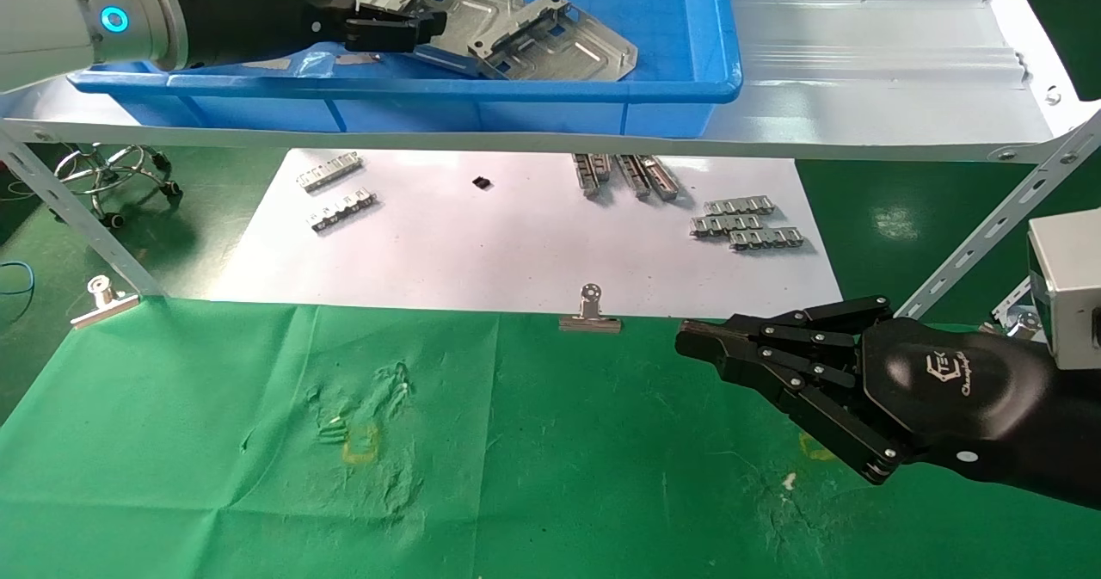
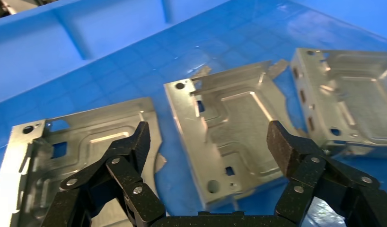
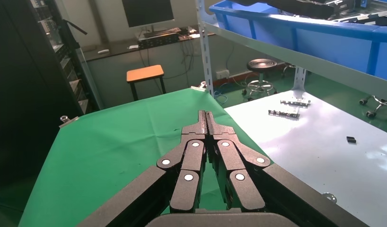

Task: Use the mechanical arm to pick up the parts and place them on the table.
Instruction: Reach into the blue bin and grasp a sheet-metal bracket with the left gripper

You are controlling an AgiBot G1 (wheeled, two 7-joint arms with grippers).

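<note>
Several silver parts (image 1: 550, 41) lie in the blue tray (image 1: 430, 89) on the shelf. My left gripper (image 1: 404, 24) is open inside the tray, just above them and touching none. In the left wrist view the left gripper (image 2: 209, 142) has its jaws wide apart on either side of the middle part (image 2: 229, 118). Another part (image 2: 87, 146) lies under one finger and a third (image 2: 352, 104) lies beyond the other. My right gripper (image 1: 688, 338) is shut and empty, hovering high over the green table (image 1: 516, 441). It also shows in the right wrist view (image 3: 206, 118).
The pale metal shelf (image 1: 860, 71) spans the view above the table, with slanted braces (image 1: 989, 226) at both sides. Ribbed strips (image 1: 747, 222) and a small black piece (image 1: 482, 182) lie on the white sheet (image 1: 516, 243). A binder clip (image 1: 590, 312) holds its edge.
</note>
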